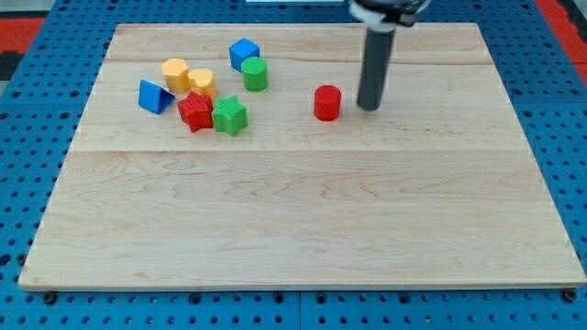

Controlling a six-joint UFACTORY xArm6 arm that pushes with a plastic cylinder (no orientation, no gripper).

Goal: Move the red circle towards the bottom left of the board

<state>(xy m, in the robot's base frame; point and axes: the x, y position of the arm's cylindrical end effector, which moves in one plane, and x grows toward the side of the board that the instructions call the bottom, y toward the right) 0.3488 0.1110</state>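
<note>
A robotics lab bench: a pale wooden tabletop (303, 220) lies on a blue perforated metal pegboard base (37, 55), with small bright plastic shape blocks (211, 87) on it and 1 straight dark rod (374, 69) standing over them.

My tip (369, 106) sits just right of red circle (327, 102) — other blocks clustered upper left on board (303, 220).

Bright, even light; soft shadows.

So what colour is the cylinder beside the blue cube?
Green cylinder, by the blue cube; camera view.
</note>
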